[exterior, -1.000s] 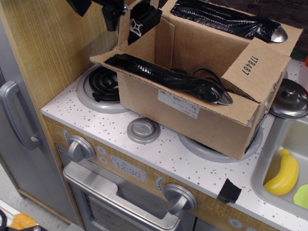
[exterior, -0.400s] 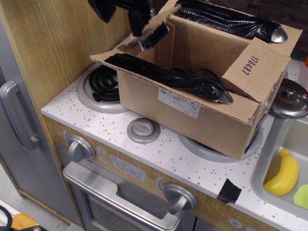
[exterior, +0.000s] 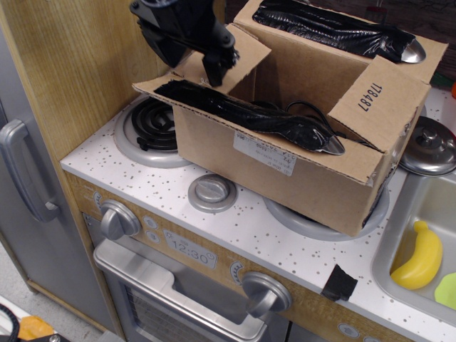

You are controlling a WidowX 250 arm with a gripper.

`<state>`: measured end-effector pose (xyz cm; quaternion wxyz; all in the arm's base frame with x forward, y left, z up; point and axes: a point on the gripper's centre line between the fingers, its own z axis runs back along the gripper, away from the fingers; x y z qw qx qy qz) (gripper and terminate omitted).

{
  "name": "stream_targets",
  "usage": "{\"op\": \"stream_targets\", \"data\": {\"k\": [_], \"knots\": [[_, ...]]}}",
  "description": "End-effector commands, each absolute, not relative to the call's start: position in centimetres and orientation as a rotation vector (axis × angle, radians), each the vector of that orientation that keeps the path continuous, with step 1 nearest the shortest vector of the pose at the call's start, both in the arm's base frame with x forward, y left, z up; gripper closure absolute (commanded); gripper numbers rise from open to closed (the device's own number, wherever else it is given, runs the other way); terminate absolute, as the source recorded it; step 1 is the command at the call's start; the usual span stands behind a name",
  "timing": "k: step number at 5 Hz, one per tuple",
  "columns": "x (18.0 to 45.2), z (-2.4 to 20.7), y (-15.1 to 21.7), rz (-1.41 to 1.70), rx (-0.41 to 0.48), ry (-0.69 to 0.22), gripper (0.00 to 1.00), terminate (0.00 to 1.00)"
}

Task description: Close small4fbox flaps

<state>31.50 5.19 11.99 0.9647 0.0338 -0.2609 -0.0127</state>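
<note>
Where the white speckled countertop point(exterior: 235, 235) of the wooden toy kitchen meets its front, two silver knobs point(exterior: 120, 219) flank a small clock panel reading 12:30 point(exterior: 189, 251). On that countertop sits the small4fbox point(exterior: 299, 153), a brown corrugated cardboard box with a white printed label point(exterior: 265, 153) on its near side; it rests over the right silver burner ring point(exterior: 320, 221) and stands just beside the left black coil burner point(exterior: 151, 122), with a round silver knob point(exterior: 211, 192) on the counter in front of it. The box is open at the top. Its near long flap point(exterior: 242, 114) lies roughly level and carries a black-wrapped bar with a silver tip point(exterior: 329, 147); the far long flap point(exterior: 335, 32) stands up and bears a like bar. The short right flap point(exterior: 377, 96), printed "178487", leans inward. The short left flap point(exterior: 228, 57) tilts inward over the opening, and the black gripper point(exterior: 214, 60) presses against its upper face from the left; I cannot tell how far apart its fingers stand. To the right lie a steel sink point(exterior: 399, 235) with a yellow plastic banana point(exterior: 420, 258) inside it, a silver pot lid point(exterior: 429, 144) behind it, and a small black tape piece point(exterior: 339, 283) at the counter's front edge.
</note>
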Motion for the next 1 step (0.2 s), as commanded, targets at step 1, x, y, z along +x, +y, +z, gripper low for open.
{"op": "stream_targets", "data": {"k": [1], "knots": [[32.41,11.61,5.73,-0.090,0.082,-0.558,0.00,1.00]]}}
